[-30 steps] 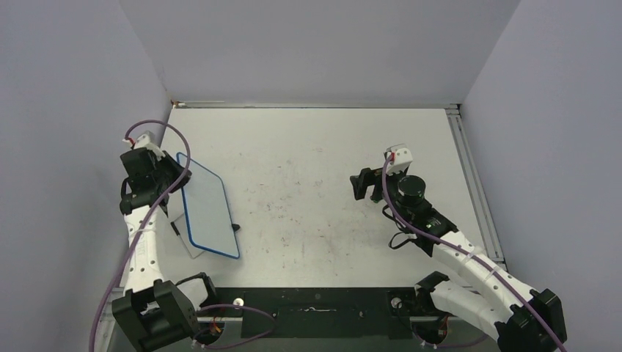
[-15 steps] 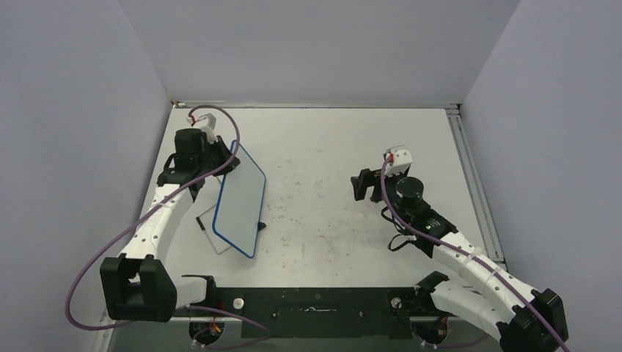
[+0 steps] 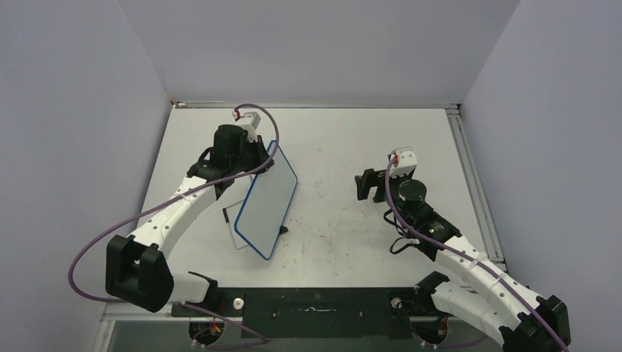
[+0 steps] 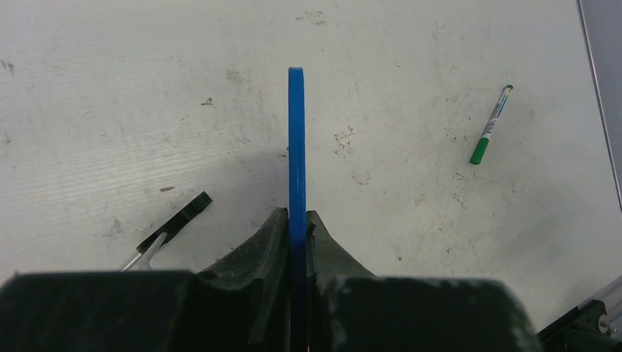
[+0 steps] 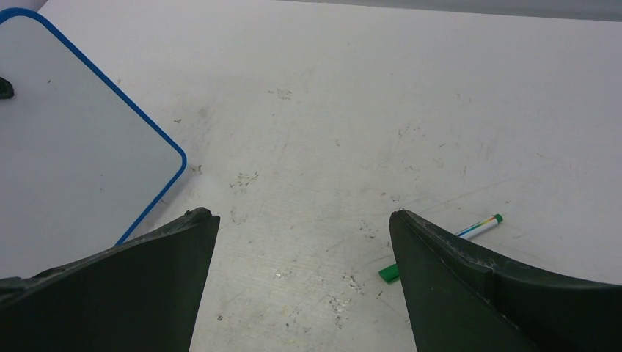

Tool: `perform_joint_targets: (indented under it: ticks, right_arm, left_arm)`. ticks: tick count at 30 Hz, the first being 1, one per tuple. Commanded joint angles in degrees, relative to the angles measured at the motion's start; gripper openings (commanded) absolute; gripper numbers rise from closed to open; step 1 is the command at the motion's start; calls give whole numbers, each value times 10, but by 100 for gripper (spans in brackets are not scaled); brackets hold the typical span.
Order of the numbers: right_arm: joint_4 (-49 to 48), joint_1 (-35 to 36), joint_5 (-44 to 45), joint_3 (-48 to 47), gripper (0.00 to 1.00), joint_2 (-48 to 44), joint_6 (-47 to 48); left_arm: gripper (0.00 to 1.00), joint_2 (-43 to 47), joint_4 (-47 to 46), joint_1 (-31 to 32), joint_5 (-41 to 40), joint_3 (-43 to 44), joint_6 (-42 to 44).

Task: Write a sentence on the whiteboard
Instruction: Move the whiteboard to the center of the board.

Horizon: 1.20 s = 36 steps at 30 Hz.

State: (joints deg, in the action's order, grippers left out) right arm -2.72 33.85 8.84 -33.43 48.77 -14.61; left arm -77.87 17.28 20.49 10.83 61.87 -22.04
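My left gripper (image 3: 262,163) is shut on the far edge of the whiteboard (image 3: 268,198), a blue-framed white board held tilted above the tabletop, left of centre. In the left wrist view the board shows edge-on as a blue strip (image 4: 295,139) between my shut jaws (image 4: 295,218). Its face (image 5: 73,147) shows blank in the right wrist view, with no sentence on it. My right gripper (image 3: 364,185) is open and empty (image 5: 301,216), right of centre. A green marker (image 4: 490,123) lies on the table under it, also seen in the right wrist view (image 5: 477,227).
A black foot (image 4: 177,218) on a thin leg hangs from the board. A metal rail (image 3: 469,172) runs along the table's right edge. Grey walls close the back and both sides. A black bar (image 3: 315,304) lies at the near edge between the arm bases.
My left arm has carried the whiteboard from the table's left edge rightward and farther back, towards the middle. The right arm has barely moved.
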Motion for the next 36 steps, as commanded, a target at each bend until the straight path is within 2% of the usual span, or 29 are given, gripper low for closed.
perform_joint_targets:
  ticks: [1, 5, 11, 15, 19, 22, 26, 28, 33, 36]
  right_arm:
    - [-16, 5, 26, -9, 90, -8, -10]
    - [-20, 7, 33, -8, 90, 0, -11]
    - [-17, 8, 45, -4, 90, -5, -10]
    - [-15, 8, 43, 0, 90, -16, -7]
    - [-32, 13, -19, 7, 90, -24, 5]
    - [-56, 46, -44, 11, 90, -33, -3]
    - [-40, 118, -20, -45, 90, -3, -57]
    - [-45, 194, 13, -70, 90, 18, -69]
    - [-40, 409, 195, -150, 91, 104, -53]
    - [-38, 490, 257, -198, 93, 160, -40]
  left_arm:
    - [0, 76, -60, 32, -75, -31, -60]
    - [0, 112, -43, 71, -171, -45, -85]
    - [0, 119, -5, 118, -282, -43, -116]
    - [0, 122, 16, 122, -319, -43, -141]
    - [0, 141, 28, 122, -349, -52, -180]
    - [0, 138, 33, 122, -350, -52, -209]
    - [0, 126, 49, 125, -361, -46, -251]
    - [0, 126, 47, 127, -367, -45, -266]
    - [0, 113, 67, 131, -383, -28, -290]
    - [0, 107, 86, 132, -396, -20, -301]
